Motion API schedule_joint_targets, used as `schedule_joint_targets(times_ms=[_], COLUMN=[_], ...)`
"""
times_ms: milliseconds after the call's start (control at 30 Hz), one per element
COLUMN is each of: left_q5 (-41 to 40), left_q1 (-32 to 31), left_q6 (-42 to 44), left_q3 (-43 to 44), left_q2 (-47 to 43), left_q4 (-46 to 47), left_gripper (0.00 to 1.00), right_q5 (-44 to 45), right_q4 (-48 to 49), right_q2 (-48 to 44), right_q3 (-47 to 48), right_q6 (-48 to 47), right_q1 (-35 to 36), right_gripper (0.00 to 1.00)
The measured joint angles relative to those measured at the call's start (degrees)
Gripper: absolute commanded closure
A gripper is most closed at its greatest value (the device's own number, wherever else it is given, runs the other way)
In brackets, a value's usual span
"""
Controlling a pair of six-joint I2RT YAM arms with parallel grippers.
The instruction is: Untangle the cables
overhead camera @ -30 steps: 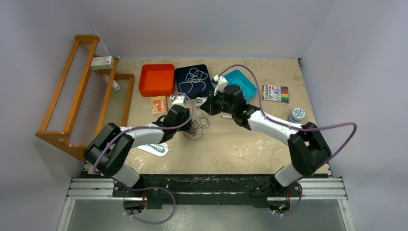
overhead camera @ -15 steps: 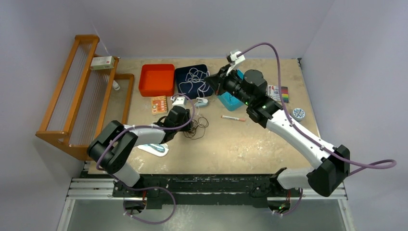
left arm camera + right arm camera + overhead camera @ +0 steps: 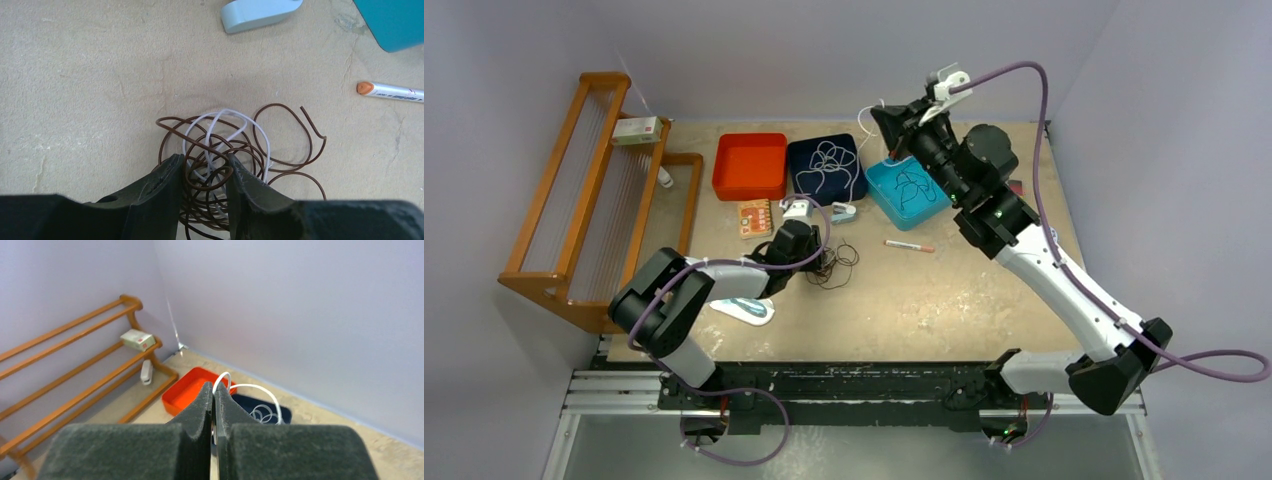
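we see a beige worktop (image 3: 944, 300) with a wooden rack (image 3: 564, 200) along its left edge. our right arm (image 3: 1044, 270) stretches high over the far side, and the right end effector (image 3: 886, 118) hangs above the trays. in its wrist view the fingers are pressed together on a white cable (image 3: 255, 385), which loops out past the tips and drops toward the navy tray (image 3: 804, 150), where more white cable lies coiled. our left arm (image 3: 724, 280) lies low across the worktop. the orange tray (image 3: 749, 165) sits left of the navy one, and the teal tray (image 3: 886, 195) to its right has a thin black cable in it. the left end effector (image 3: 204, 162) is down on the tangle (image 3: 225, 150) near the middle of the worktop. its fingers stand narrowly apart, with dark brown and white loops in the gap and more loops spilling out ahead and to the right. a red-and-white pen (image 3: 392, 91) lies apart from the tangle, to its right, near the teal tray.
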Motion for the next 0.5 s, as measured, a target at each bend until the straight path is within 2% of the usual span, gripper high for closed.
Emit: schedule_joint_targets(times_ms=[133,500], left_q5=[-0.04,-0.07], left_q1=[0.00,0.00], left_q6=[0.00,0.00], left_q3=[0.00,0.00], left_q2=[0.07,0.04], left_q4=[0.28,0.48], left_gripper=[0.59,0.55], right_q5=[2.93,11.50], right_q4=[0.26,3.17], right_q2=[-0.59,-3.52], right_q3=[2.51,6.86], right_q6=[-2.93,-10.64], right_q1=[0.00,0.00], right_gripper=[1.00,1.00])
